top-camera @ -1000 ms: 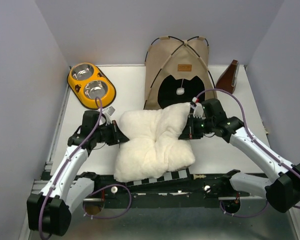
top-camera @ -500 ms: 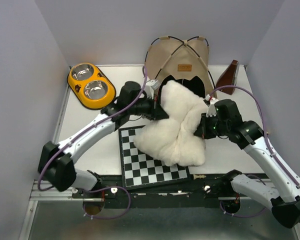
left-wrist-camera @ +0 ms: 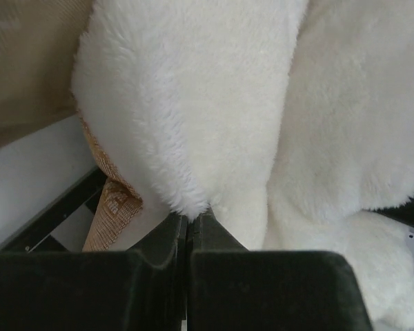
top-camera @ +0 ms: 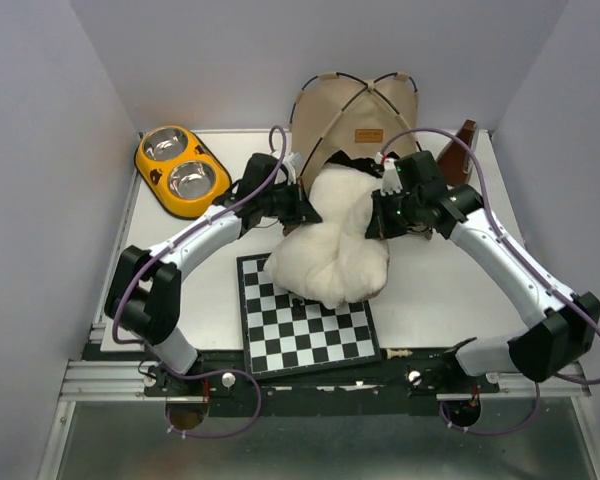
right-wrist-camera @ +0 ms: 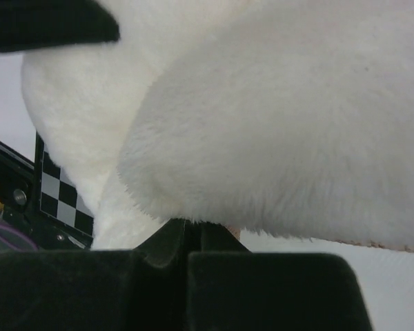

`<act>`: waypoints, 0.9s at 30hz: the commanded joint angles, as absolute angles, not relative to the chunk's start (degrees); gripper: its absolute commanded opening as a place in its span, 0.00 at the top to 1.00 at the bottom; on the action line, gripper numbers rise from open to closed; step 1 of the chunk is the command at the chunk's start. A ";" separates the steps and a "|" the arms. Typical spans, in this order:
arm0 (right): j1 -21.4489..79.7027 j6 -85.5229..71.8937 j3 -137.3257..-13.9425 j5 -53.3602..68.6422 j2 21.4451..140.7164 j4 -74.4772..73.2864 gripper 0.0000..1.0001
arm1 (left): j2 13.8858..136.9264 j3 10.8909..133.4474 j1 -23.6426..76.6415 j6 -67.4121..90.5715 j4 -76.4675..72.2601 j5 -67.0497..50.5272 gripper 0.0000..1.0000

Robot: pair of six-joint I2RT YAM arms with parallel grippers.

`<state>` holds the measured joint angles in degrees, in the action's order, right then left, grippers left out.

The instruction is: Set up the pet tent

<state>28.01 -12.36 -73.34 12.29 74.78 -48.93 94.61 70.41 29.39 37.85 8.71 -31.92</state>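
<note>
The pet tent (top-camera: 360, 105), tan with crossing black poles and a small brown label, stands upright at the back of the table. The fluffy white cushion (top-camera: 335, 240) hangs folded in front of its dark opening and hides most of it. On the cushion's left edge my left gripper (top-camera: 305, 208) is shut; the wrist view shows the jaws (left-wrist-camera: 191, 217) pinching white fur (left-wrist-camera: 214, 103), with tan tent fabric (left-wrist-camera: 27, 62) at the upper left. My right gripper (top-camera: 376, 222) is shut on the right edge, its jaws (right-wrist-camera: 193, 222) closed under the fur (right-wrist-camera: 276, 124).
A chessboard (top-camera: 305, 325) lies near the front, partly under the hanging cushion, and shows in the right wrist view (right-wrist-camera: 55, 193). A yellow double bowl (top-camera: 180, 170) sits at the back left. A brown metronome (top-camera: 458, 155) stands right of the tent. A small chess piece (top-camera: 398, 353) lies by the front rail.
Both arms have lifted the cushion off the chessboard and carried it back toward the tent opening. It has folded between them. The left gripper has closed on its edge.
</note>
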 commanded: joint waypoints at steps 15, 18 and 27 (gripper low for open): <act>22.76 -3.44 -97.03 10.03 103.44 -42.55 0.93 | 101.76 84.97 33.92 33.50 4.83 -28.04 1.00; 22.68 1.38 -99.14 11.59 107.74 -45.78 0.95 | 106.60 92.18 34.01 32.17 7.99 -26.20 1.00; 23.64 10.08 -91.66 37.49 109.06 -56.22 0.99 | 103.63 86.67 34.80 37.08 5.36 -27.95 1.00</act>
